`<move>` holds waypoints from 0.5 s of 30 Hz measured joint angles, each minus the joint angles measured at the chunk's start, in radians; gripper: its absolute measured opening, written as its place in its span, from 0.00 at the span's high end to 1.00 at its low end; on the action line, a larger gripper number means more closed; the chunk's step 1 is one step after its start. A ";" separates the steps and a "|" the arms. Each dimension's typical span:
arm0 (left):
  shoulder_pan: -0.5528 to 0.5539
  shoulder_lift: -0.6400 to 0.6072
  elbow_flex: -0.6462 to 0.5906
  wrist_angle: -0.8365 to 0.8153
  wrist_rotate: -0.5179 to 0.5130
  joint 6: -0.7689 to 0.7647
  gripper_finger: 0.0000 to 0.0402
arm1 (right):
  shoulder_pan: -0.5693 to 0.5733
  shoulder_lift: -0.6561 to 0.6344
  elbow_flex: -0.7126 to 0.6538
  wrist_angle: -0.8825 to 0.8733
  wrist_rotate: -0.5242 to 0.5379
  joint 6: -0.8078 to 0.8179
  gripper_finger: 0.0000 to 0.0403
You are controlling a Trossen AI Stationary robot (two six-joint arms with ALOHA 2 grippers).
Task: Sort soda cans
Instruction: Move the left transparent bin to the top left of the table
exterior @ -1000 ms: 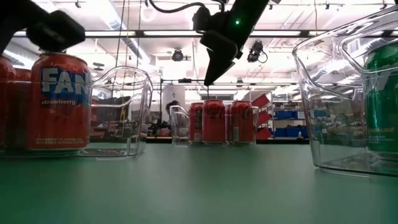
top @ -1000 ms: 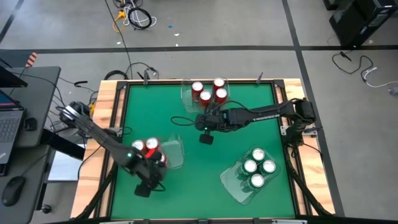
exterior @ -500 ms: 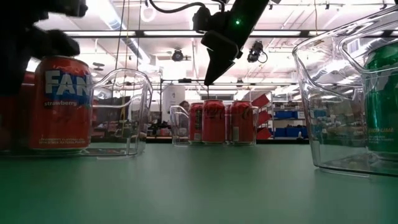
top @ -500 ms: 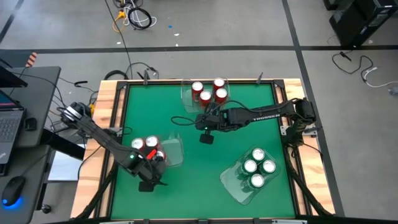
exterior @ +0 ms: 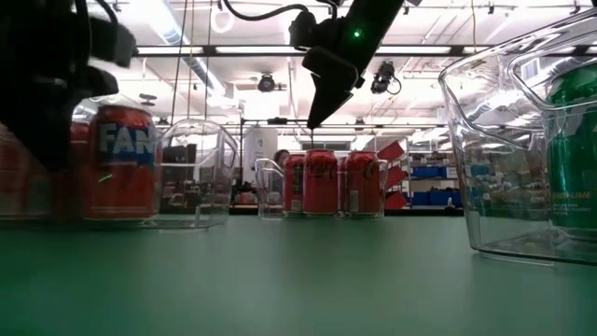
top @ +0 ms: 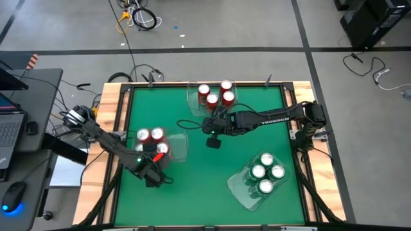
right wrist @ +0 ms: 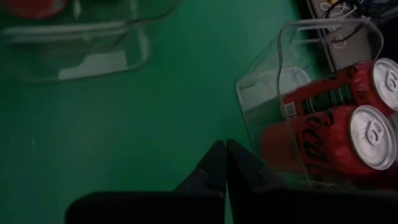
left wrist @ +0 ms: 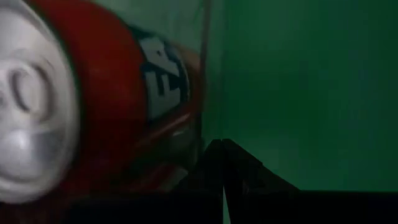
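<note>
On the green tabletop (top: 205, 173), the closed left gripper (top: 153, 181) sat near the left edge beside red soda cans (top: 151, 140) in a clear plastic bin (top: 178, 147), while the closed right gripper (top: 212, 142) hovered mid-table.

Left tool (top: 154, 181) low, shut, right tool (top: 212, 142) raised mid-table, shut

red cans (top: 151, 136) w/ silver tops, green cans (top: 264, 171), green table (top: 212, 186)
</note>
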 joint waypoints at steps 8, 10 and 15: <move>0.060 0.001 -0.009 -0.099 -0.090 -0.068 1.00 | 0.012 0.004 0.000 -0.001 -0.021 0.035 1.00; 0.072 0.001 -0.016 -0.088 -0.088 -0.045 1.00 | 0.020 0.008 0.000 0.021 -0.045 0.034 1.00; 0.085 -0.006 -0.021 0.034 -0.094 0.027 1.00 | 0.037 0.008 -0.057 0.103 -0.054 0.040 1.00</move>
